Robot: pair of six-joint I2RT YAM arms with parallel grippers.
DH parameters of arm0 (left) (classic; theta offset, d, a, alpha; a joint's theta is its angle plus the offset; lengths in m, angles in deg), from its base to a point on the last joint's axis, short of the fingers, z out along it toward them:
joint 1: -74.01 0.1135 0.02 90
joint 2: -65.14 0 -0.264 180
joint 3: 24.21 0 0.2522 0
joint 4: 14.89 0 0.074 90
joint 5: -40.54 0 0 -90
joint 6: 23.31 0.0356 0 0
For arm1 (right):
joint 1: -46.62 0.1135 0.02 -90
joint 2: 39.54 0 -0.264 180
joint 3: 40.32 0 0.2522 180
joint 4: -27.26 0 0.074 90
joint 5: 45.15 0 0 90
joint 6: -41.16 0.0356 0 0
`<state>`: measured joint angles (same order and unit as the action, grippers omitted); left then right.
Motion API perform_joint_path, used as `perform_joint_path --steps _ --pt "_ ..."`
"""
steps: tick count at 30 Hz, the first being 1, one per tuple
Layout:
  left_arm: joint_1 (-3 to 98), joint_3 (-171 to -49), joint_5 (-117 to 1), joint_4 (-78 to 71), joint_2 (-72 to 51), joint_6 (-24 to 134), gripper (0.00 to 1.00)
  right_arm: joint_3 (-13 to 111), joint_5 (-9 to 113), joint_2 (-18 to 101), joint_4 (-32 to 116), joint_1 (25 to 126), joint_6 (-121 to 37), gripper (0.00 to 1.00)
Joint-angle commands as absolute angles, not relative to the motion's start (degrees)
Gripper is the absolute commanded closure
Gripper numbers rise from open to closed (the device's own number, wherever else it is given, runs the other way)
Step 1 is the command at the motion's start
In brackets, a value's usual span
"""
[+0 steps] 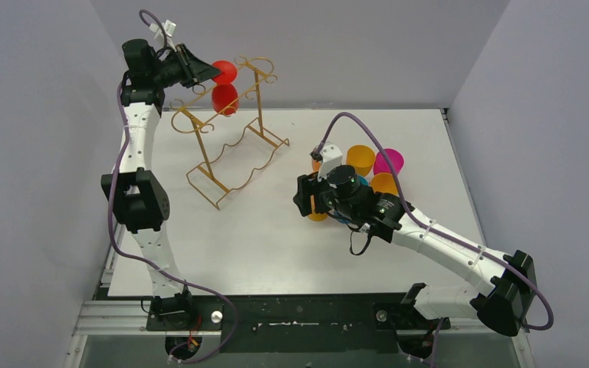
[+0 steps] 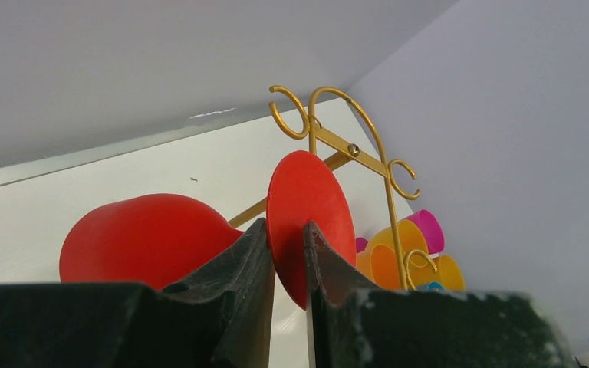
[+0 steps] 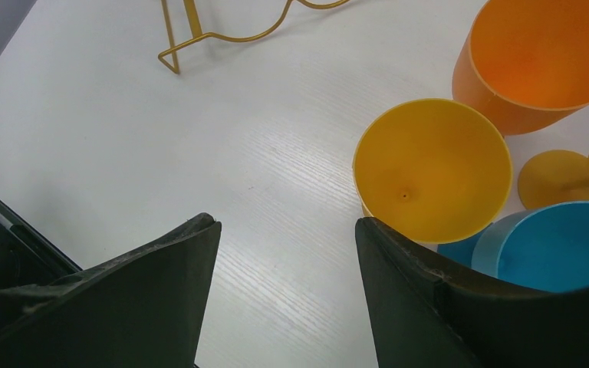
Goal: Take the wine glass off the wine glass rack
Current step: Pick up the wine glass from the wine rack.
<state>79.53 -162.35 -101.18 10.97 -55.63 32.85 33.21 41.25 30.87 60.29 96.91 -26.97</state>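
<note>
Wine glass (image 1: 225, 98) (red, bowl hanging below its foot in the top view) sits at the far left of the table, high on the left side of the wine glass rack (image 1: 261, 100). Its round foot (image 2: 310, 203) is pinched edge-on between the fingers of the left gripper (image 2: 285, 226), which is closed on it; the bowl (image 2: 146, 238) bulges out just to the left of the claw. The stem is hidden, so the long axis is a judgement: it seems to run from foot to bowl, crosswise to the fingers. The rack's curled hooks (image 2: 353, 149) rise just behind the foot, to the right and farther off; whether the foot bears on any wire I cannot tell. The coming move probably turns on this; the glass likely is to be let go at the rack, without tipping the frame. The right gripper (image 3: 287, 230) is well apart, jaws spread wide and holding nothing, low over a cluster of coloured cups (image 3: 429, 169) at the right; the left arm is plainly the one in place.
</note>
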Motion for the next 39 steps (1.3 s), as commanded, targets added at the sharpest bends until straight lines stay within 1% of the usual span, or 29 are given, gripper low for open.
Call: perform_joint_path --steps 1,4,5,6,8,10,12,15,17,21,23,27,30,32,33,39 --pt "80.42 -161.71 -102.30 7.53 -52.04 32.58 0.98 35.17 40.02 31.30 59.74 96.98 -25.77 0.34" --pt "80.65 -160.17 -103.01 3.51 -51.57 28.08 0.98 35.78 39.63 31.87 60.78 96.99 -25.71 0.34" --pt "80.80 -159.24 -103.31 1.33 -51.26 26.33 0.96 35.95 39.58 32.04 61.15 96.99 -25.72 0.34" --pt "80.97 -158.23 -103.48 -1.07 -50.92 24.73 0.89 36.09 39.58 32.08 61.38 96.98 -25.70 0.34" --pt "81.37 -156.64 -103.92 -5.58 -50.53 21.85 0.88 36.00 39.50 32.17 61.62 96.98 -25.57 0.34" --pt "81.71 -156.36 -104.48 -6.54 -50.52 20.70 0.87 35.87 39.40 32.13 61.68 96.98 -25.34 0.34" --pt "81.83 -156.45 -104.73 -6.59 -50.40 20.63 0.83 35.63 39.40 32.00 61.60 96.98 -25.15 0.34" --pt "81.83 -156.88 -104.87 -5.52 -50.18 21.42 0.81 35.49 39.48 32.22 61.58 96.98 -25.02 0.34" --pt "81.83 -157.73 -104.41 -2.89 -49.97 23.32 0.76 35.65 39.70 32.45 61.70 96.98 -24.89 0.34" --pt "81.83 -159.27 -102.84 4.74 -49.73 28.59 0.73 35.84 40.09 32.76 61.76 96.98 -24.75 0.34" --pt "81.83 -159.89 -102.45 7.01 -49.74 30.32 0.75 35.88 40.18 32.87 61.81 96.98 -24.67 0.34" --pt "81.83 -160.86 -102.01 9.94 -49.90 32.36 0.90 35.97 40.19 33.05 62.07 97.03 -24.50 0.34" --pt "81.83 -160.99 -101.58 10.05 -49.73 32.57 0.94 35.97 40.26 33.05 62.10 96.97 -24.32 0.33" --pt "81.83 -161.09 -101.40 9.63 -49.65 31.97 0.99 35.91 40.36 33.05 62.06 96.96 -24.15 0.33" --pt "81.79 -161.15 -101.15 9.68 -49.60 31.71 1.00 35.82 40.37 33.12 62.03 96.98 -24.08 0.33" --pt "81.83 -161.36 -100.65 8.79 -49.60 30.13 1.00 36.08 40.91 33.32 62.34 96.98 -23.54 0.33"
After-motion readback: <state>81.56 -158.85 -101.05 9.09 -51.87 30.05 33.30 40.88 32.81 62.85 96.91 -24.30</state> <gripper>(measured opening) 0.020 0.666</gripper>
